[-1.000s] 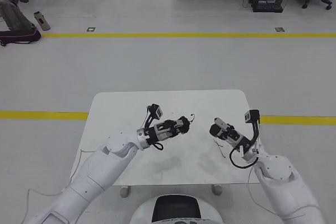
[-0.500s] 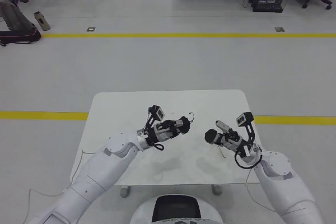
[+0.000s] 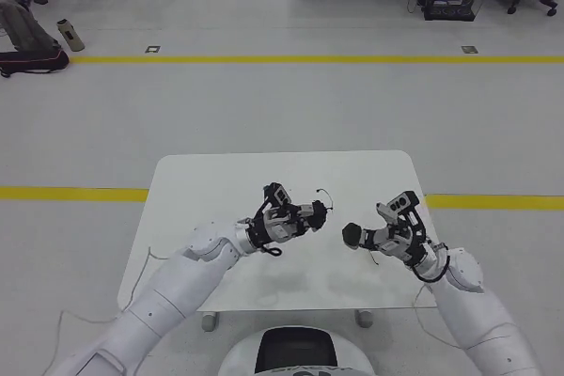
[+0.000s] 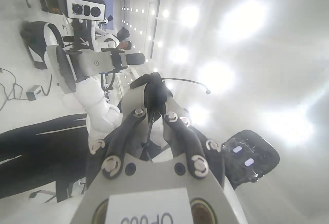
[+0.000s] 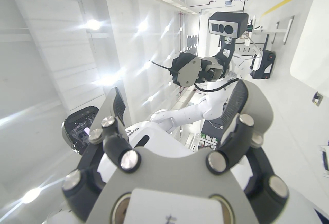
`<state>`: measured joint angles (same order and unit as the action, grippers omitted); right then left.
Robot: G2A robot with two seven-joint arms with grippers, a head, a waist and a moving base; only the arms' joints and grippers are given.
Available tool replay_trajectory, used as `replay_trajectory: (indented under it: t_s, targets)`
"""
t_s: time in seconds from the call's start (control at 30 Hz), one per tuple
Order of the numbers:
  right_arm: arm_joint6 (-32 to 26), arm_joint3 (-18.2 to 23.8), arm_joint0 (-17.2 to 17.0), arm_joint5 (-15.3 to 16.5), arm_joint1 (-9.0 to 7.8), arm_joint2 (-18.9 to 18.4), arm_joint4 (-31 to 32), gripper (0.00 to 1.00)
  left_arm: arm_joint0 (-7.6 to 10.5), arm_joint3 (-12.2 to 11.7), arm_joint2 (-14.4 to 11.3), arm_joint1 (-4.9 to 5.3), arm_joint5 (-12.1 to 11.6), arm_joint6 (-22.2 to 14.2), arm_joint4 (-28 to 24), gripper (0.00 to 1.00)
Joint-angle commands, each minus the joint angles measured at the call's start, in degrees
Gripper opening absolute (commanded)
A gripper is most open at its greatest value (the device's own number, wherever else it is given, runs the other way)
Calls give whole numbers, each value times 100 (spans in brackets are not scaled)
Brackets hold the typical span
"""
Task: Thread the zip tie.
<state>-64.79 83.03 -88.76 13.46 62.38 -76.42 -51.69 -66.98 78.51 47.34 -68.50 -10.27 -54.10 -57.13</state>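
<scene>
Two-armed robot at a white desk [image 3: 216, 188], both arms raised above its surface. The left pincer [image 3: 314, 212] is clamped on the black zip tie [image 3: 325, 195], and the jaws meet on the strap. In the left wrist view the left pincer [image 4: 154, 84] holds the tie [image 4: 185, 80] so that a free length projects beyond the fingertips, curves gently and ends in a small square head. The rest of the strap runs back between the fingers toward the wrist. The tie is therefore held in the air above the middle of the desk and does not touch it. The right pincer [image 3: 351, 235] is near the left one and faces it across a small gap, apart from the tie. In the right wrist view the right pincer [image 5: 177, 100] is spread wide and holds nothing, and its ribbed fingers [image 5: 118, 104] stand well apart. Beyond them the left pincer [image 5: 186, 73] is seen end-on, with the tip of the tie [image 5: 159, 65] jutting from it. A yellow floor line [image 3: 66, 193] runs behind the desk on both sides.
</scene>
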Motion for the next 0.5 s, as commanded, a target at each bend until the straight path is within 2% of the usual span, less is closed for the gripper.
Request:
replay_trajectory:
  t_s: [0.0, 0.13, 0.2, 0.27, 0.47]
  targets:
    - [10, 2, -2, 3, 0, -1, 6, 100, -3, 3, 2, 1, 2, -2, -5, 0]
    - [117, 5, 1, -15, 4, 5, 26, 100, -75, 28, 4, -12, 8, 173, -87, 0]
    - [135, 44, -4, 10, 21, 51, -23, 100, -139, 99, -38, -57, 36, 45, -506, 0]
    - [21, 15, 6, 18, 44, 80, -286, 100, -112, 71, -97, -101, 32, -66, -693, 0]
    - [-324, -218, 127, -83, 101, 132, -883, 100, 55, -262, -293, -269, -41, -405, -1223, 0]
